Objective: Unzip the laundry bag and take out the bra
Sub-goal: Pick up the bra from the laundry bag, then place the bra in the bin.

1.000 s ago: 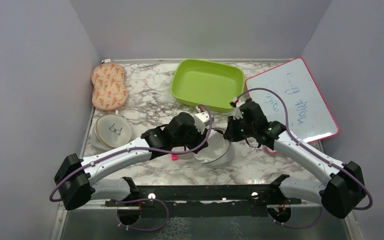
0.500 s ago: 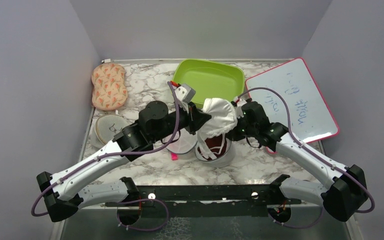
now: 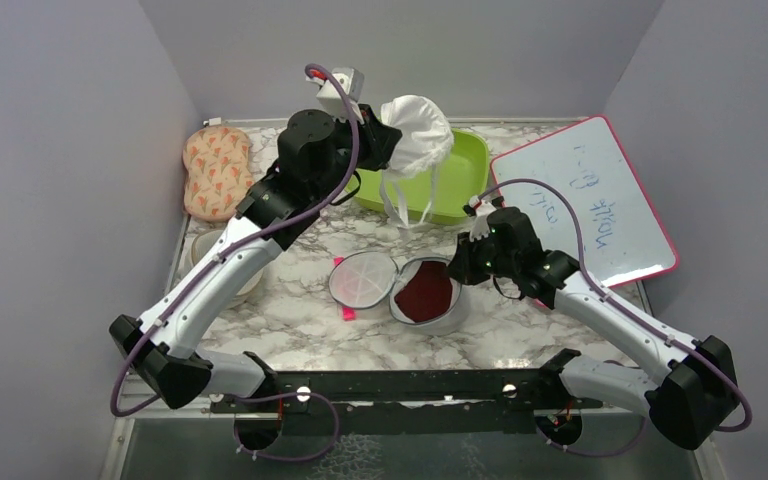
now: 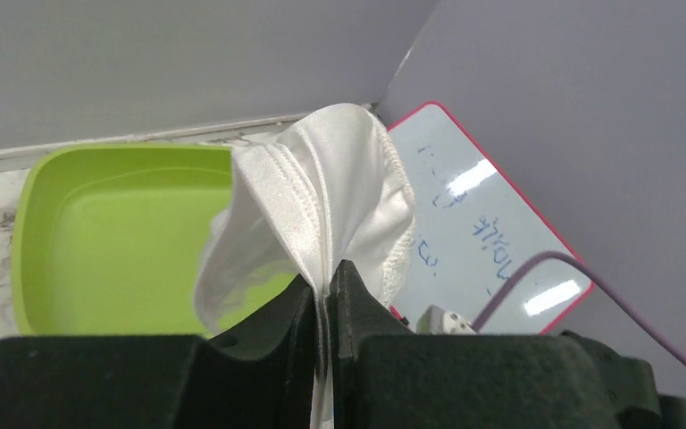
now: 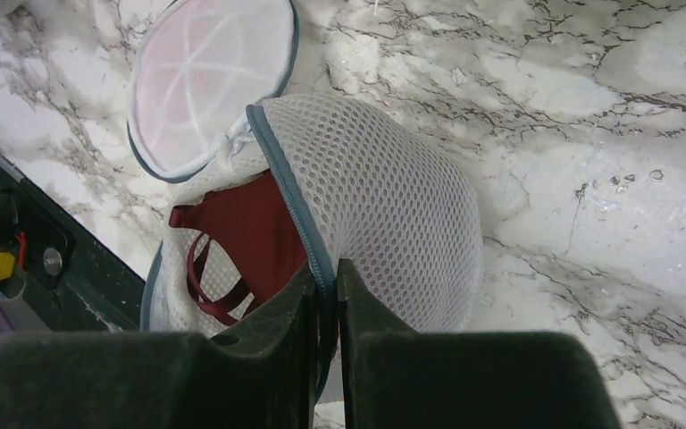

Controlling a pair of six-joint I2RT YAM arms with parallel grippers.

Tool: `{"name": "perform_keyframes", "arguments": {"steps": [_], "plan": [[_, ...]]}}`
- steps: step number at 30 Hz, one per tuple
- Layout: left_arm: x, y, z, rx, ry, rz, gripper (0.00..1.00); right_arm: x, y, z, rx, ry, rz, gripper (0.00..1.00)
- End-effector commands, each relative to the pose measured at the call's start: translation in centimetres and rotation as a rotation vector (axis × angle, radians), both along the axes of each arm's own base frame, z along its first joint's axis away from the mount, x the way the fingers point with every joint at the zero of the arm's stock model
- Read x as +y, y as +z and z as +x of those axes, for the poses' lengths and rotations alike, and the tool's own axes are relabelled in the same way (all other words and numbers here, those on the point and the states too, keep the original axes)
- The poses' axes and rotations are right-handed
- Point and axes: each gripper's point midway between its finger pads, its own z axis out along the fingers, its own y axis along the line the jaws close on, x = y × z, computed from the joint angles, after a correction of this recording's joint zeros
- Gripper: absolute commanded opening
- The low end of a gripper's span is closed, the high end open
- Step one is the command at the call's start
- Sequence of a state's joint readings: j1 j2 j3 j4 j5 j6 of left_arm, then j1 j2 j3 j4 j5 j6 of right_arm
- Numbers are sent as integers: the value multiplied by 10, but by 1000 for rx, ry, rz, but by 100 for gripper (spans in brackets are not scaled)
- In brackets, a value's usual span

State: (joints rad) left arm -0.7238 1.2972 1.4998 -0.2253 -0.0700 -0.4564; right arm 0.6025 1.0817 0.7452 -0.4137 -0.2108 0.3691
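The laundry bag (image 3: 454,311), a white mesh clamshell with a dark zip rim, lies open at the table's middle, its lid (image 3: 362,278) flipped to the left. A dark red bra (image 3: 426,293) lies inside it. My right gripper (image 3: 457,268) is shut on the bag's zip rim (image 5: 296,214) at its right side. My left gripper (image 3: 385,140) is raised high at the back and shut on a white bra (image 3: 416,125), which hangs with its straps dangling over the green tray (image 3: 465,165). The left wrist view shows the white bra (image 4: 322,192) pinched between my fingers (image 4: 357,295).
A whiteboard (image 3: 590,200) with a red frame lies at the back right. A carrot-patterned pad (image 3: 218,172) lies at the back left. A beige mesh case (image 3: 203,252) sits partly hidden behind my left arm. A small pink tag (image 3: 346,314) lies near the lid.
My left gripper has lifted the white bra out of the bag, up and back over the green tray. The bag now lies open showing the red bra. My right gripper kept its hold.
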Motion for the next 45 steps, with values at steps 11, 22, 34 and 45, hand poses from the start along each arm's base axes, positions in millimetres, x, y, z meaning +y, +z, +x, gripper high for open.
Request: {"name": "perform_keyframes", "arguments": {"steps": [11,22,34,45], "plan": [[-41,1,98,82,-18,-317,0,5,19,-1,-24,12,46,11],[-85,-43,154,148,-91,-414,0,8,19,-6,6,9,73,11],[-72,-98,211,244,-8,-465,0,12,33,0,41,-26,74,12],[-37,-208,223,404,5,-385,17,8,20,5,8,-42,61,12]]}}
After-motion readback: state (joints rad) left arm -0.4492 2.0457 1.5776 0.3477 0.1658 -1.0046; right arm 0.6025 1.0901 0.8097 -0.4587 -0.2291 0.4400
